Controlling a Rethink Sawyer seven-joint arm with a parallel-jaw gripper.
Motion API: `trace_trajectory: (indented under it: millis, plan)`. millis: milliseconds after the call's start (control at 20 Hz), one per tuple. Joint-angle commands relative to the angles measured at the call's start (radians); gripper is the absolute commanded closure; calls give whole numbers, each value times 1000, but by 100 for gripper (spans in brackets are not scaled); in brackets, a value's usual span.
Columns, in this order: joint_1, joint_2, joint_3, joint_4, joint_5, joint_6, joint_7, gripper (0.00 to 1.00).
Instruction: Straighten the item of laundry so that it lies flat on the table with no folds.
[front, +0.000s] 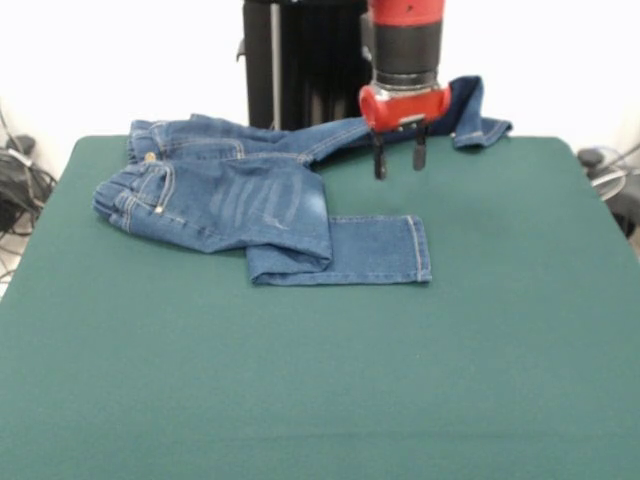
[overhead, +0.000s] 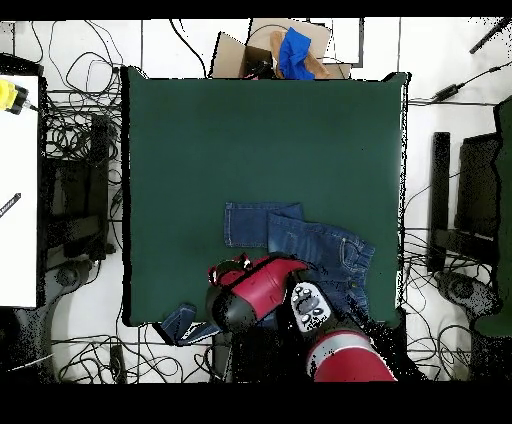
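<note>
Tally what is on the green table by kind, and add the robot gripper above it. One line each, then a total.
Jeans: 1
Gripper: 1, with both fingers apart, holding nothing
Total: 2

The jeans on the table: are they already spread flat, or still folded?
Still folded. The jeans have one leg doubled over on the table; the other leg's end hangs over the far edge.
</note>
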Motion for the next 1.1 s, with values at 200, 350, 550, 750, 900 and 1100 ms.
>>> trace_trajectory:
  millis: [200, 350, 550, 750, 900, 1100]
  plan:
    - [-160, 103, 228, -97, -64, 43, -61, 0]
    - [-185, 87, 251, -84, -62, 62, -70, 0]
    - [-200, 100, 259, -105, -93, 57, -84, 0]
    - [-240, 149, 300, -144, -123, 76, -121, 0]
    - [-248, 150, 318, -147, -122, 86, -112, 0]
    - [-239, 107, 325, -134, -99, 108, -92, 0]
